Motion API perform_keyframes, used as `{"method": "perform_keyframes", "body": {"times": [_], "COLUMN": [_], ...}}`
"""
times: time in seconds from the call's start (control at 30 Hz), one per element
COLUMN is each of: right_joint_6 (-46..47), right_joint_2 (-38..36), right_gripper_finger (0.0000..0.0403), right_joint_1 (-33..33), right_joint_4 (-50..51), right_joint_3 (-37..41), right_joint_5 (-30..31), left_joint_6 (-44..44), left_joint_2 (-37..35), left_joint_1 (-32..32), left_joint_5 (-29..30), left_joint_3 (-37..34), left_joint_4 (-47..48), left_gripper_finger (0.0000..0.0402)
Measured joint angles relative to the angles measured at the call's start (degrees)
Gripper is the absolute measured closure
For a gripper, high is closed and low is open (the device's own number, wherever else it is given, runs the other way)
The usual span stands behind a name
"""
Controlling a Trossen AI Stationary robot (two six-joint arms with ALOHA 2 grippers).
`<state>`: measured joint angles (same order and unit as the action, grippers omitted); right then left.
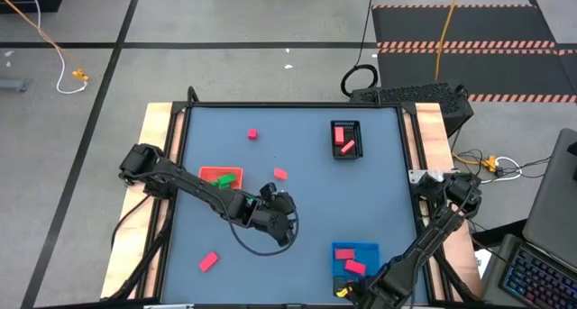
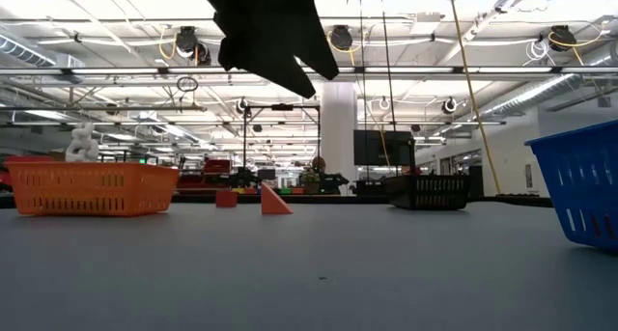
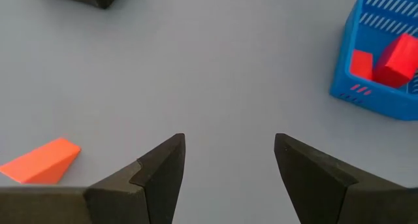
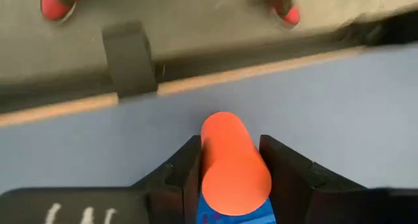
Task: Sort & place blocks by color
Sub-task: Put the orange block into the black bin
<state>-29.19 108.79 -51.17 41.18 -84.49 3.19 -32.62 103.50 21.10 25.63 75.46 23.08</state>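
right wrist view shows the right gripper (image 4: pixel 228 178) with its fingers closed against an orange-red cylinder block (image 4: pixel 234 160), just above the blue tray (image 1: pixel 355 255) at the near table edge. two red blocks (image 3: pixel 385 59) lie in that tray. left of it, the left gripper (image 3: pixel 228 162) hangs over bare table with fingers wide and empty, an orange wedge block (image 3: pixel 40 161) near it.
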Motion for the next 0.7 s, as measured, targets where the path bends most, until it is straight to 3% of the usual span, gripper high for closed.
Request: {"method": "perform_keyframes", "body": {"times": [0.2,0.4,0.57,0.7], "right_joint_6": [2.2,5.8,7.9,7.5], "right_joint_2": [-4.9,-14.7,-23.4,-30.7], "right_gripper_finger": [0.0281,0.0281,0.0281,0.0281], "right_joint_1": [-0.9,1.0,7.0,14.8], "right_joint_4": [-2.6,-3.2,1.6,1.8], "right_joint_3": [-4.9,-4.7,-1.0,5.3], "right_joint_5": [6.9,16.0,23.6,24.9], "left_joint_6": [0.9,1.8,2.2,2.2], "left_joint_2": [0.0,0.0,0.0,0.0], "left_joint_1": [-0.1,-0.1,-0.6,-1.7], "left_joint_5": [0.0,0.5,4.2,6.2], "left_joint_3": [0.0,0.0,0.0,0.0], "left_joint_4": [-0.5,-0.7,-0.1,1.5], "left_gripper_finger": [0.0163,0.0163,0.0163,0.0163]}}
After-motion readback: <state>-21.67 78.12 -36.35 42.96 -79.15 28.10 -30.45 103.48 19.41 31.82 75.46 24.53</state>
